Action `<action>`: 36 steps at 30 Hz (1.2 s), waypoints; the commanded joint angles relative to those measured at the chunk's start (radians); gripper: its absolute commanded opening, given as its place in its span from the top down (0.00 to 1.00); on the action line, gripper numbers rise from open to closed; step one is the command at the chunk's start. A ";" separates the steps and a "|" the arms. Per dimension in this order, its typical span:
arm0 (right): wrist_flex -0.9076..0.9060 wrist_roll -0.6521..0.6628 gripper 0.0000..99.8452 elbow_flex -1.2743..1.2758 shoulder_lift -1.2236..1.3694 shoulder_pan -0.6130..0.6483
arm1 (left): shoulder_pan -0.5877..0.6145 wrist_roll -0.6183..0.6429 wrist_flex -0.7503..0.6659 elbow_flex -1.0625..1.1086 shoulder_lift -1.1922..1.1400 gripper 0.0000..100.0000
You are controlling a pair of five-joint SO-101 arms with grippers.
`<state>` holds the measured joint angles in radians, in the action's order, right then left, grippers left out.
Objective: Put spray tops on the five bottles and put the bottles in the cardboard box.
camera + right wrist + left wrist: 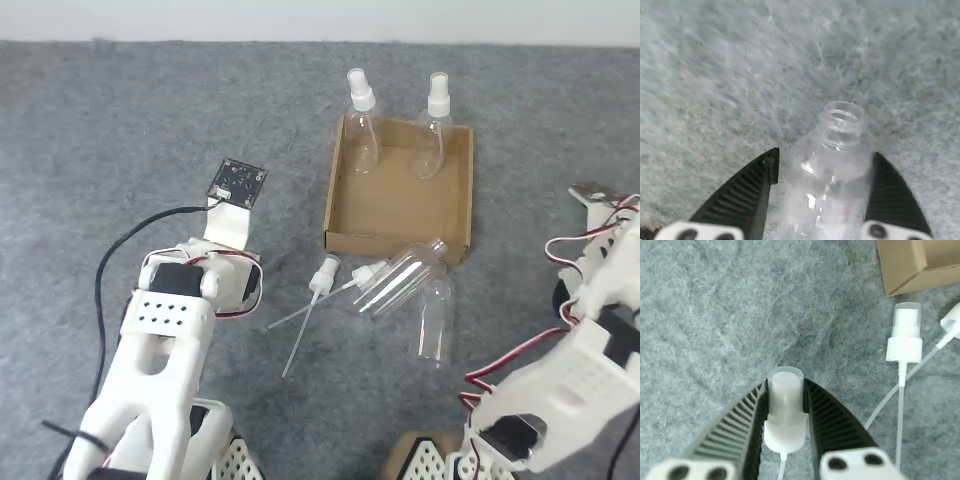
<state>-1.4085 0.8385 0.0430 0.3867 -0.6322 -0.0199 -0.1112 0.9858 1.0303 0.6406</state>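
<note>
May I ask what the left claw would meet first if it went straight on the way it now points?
Probably just bare mat; the left claw, shut on a spray top, aims beside the box, though depth is unclear.

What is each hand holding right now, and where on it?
Left hand clamps a spray top around its cap and collar. Right hand holds an uncapped bottle by its body, below the neck.
</note>
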 commanded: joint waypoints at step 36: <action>0.432 -0.712 0.99 0.410 -0.915 1.310 | 0.172 0.175 0.445 -0.993 0.046 0.99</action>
<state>-1.1354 0.1435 0.3882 -0.4680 0.6183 0.1396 -0.0038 1.3694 0.1895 0.6498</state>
